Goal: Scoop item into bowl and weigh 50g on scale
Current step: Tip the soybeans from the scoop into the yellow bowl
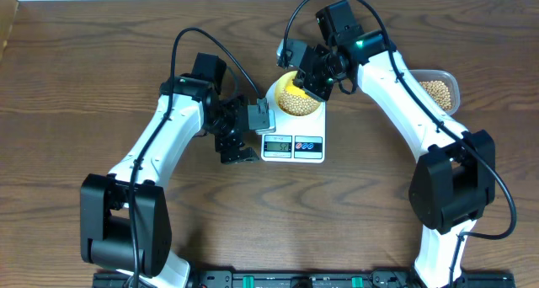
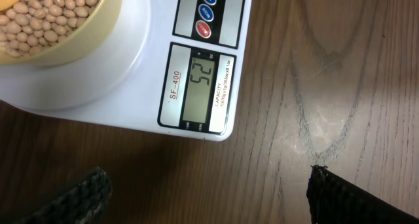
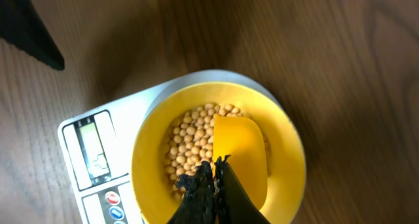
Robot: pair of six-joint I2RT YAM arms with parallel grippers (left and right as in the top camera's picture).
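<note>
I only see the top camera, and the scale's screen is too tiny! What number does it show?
Observer: On the left wrist camera, the screen on the scale looks like 52.
Operator: Are there beans in the scoop?
Observer: No. On the right wrist camera the scoop sits empty over the beans in the bowl.

Both of them, left arm (image 1: 160, 141) and right arm (image 1: 402, 90), are smooth white shells with chunky black joints and a big black block (image 1: 450, 191) at the shoulder. A thin black cable (image 1: 199, 30) loops off each wrist. The right one has a tiny green light (image 1: 362, 44). Left fingers (image 2: 78, 192) and right fingers (image 3: 201, 191) are black and rough-textured.
</note>
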